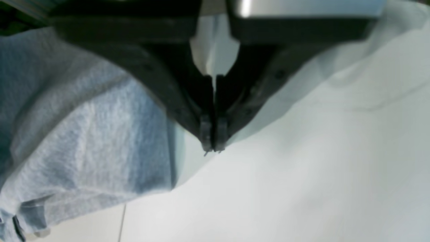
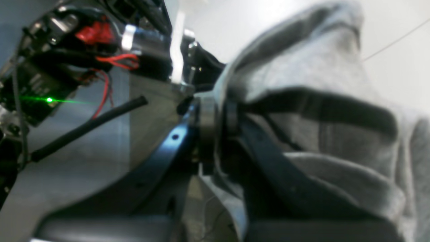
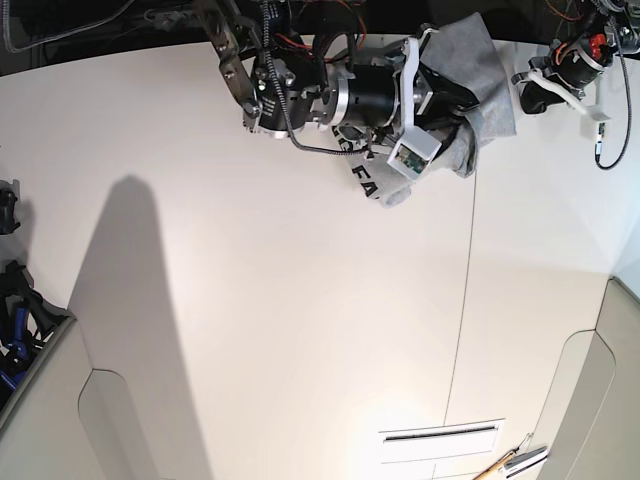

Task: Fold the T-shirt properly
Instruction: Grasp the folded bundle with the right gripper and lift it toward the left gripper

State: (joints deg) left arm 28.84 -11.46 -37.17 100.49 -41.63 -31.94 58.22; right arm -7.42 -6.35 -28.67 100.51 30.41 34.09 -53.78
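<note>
Right wrist view: we saw the right pincer [image 2: 216, 129] clenched on a gathered fold of the T-shirt [image 2: 322, 101], the heather-grey cloth pinched between its dark fingers [image 2: 272, 158] and bunched up to the right of them.

Left wrist view: the left pincer [image 1: 213, 143] was clenched with its tips pressed together and nothing between them; we saw it poised over the white desk [image 1: 302, 188], with a hanging grey fold of the T-shirt [image 1: 90, 134] just beside it on the left of that view.

Base view: we found the T-shirt [image 3: 478, 70] crumpled at the far edge of the desk [image 3: 300, 330], lifted in part by the right arm [image 3: 370, 90]. Black block letters showed on a fold below the arm. The left arm [image 3: 565, 70] stood near, at the upper right of that view.
</note>
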